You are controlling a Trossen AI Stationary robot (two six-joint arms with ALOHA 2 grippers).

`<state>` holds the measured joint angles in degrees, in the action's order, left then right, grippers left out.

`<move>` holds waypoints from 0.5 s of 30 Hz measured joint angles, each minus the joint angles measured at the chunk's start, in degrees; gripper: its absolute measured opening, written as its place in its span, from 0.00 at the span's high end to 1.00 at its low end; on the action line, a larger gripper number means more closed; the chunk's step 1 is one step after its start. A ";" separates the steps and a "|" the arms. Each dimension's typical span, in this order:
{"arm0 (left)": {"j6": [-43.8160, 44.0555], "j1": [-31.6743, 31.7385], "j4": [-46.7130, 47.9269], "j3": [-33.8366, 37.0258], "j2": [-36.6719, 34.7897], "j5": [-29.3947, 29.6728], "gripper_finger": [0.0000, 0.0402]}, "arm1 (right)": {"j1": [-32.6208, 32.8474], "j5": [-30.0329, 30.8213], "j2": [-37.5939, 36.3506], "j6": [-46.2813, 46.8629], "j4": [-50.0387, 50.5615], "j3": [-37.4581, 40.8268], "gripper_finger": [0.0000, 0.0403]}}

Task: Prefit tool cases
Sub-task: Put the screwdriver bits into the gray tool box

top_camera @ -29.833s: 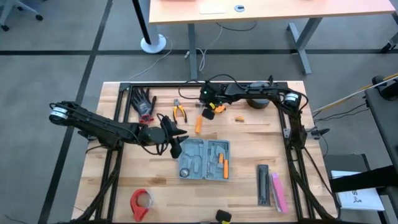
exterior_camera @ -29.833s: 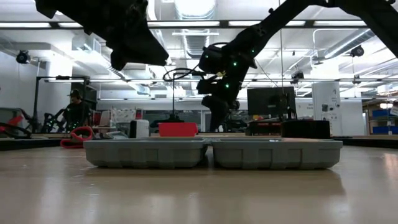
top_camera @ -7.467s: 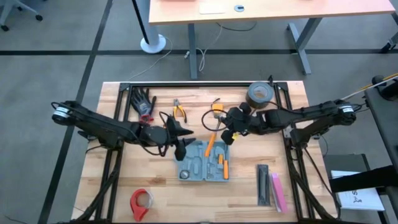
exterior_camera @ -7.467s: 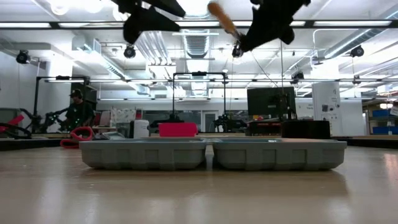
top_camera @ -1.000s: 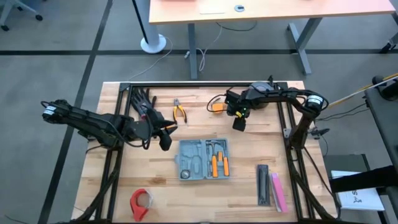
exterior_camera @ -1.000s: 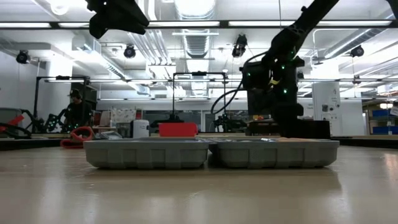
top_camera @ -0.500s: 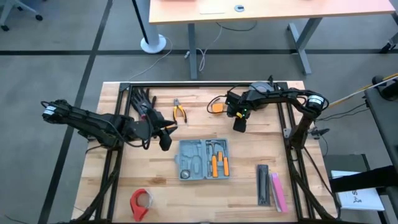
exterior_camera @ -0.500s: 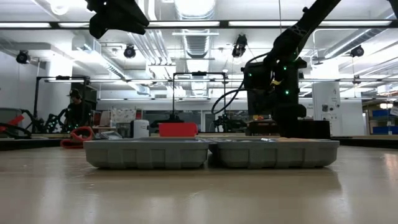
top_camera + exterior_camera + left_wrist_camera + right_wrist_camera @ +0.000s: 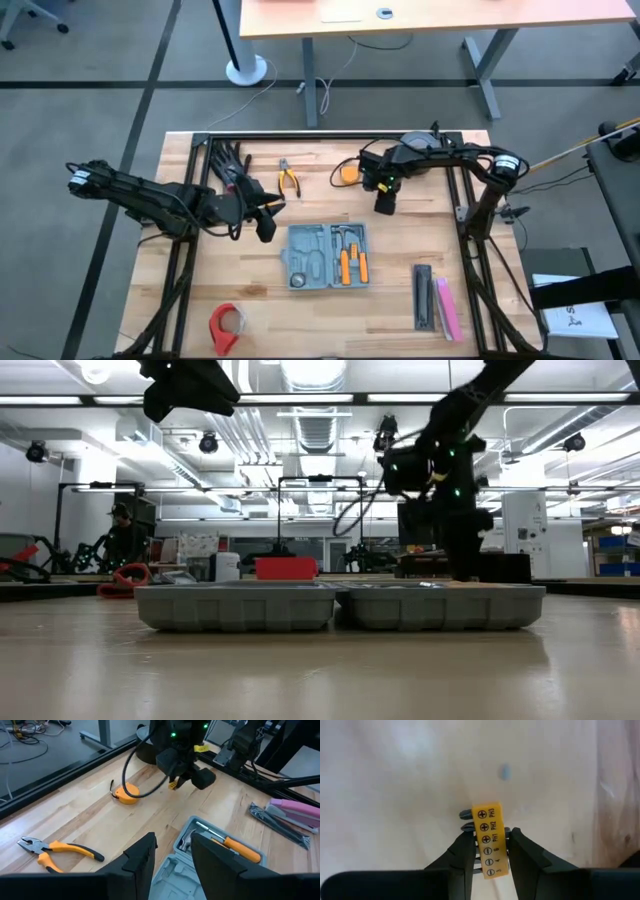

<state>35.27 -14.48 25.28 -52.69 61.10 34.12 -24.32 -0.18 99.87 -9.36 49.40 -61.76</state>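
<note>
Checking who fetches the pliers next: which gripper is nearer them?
Left. The left gripper sits just beside the pliers; the right gripper is farther, across the table.

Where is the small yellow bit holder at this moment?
The yellow bit holder sits between the right gripper's fingers, above the table's far right part, beyond the tool case.

Overhead, table-level, two wrist cameras

From overhead you can't see the yellow bit holder [image 9: 489, 840] at all; the right gripper [image 9: 385, 203] covers it. In the left wrist view, the tool case [image 9: 200, 857] is cut off by the picture's edge and that arm's fingers [image 9: 142, 857].
</note>
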 joint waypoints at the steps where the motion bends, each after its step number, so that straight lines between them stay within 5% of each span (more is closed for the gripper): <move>1: 0.00 0.00 0.00 0.00 0.00 -0.01 0.67 | 0.92 -0.09 -0.02 0.54 0.97 -0.87 0.82; 15: -1.68 0.00 0.09 0.00 0.00 0.87 0.70 | 17.22 -7.61 -0.10 25.14 5.23 -9.11 0.81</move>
<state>33.59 -14.48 25.36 -52.69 61.10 34.99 -7.10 -7.79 99.77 15.78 54.63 -70.87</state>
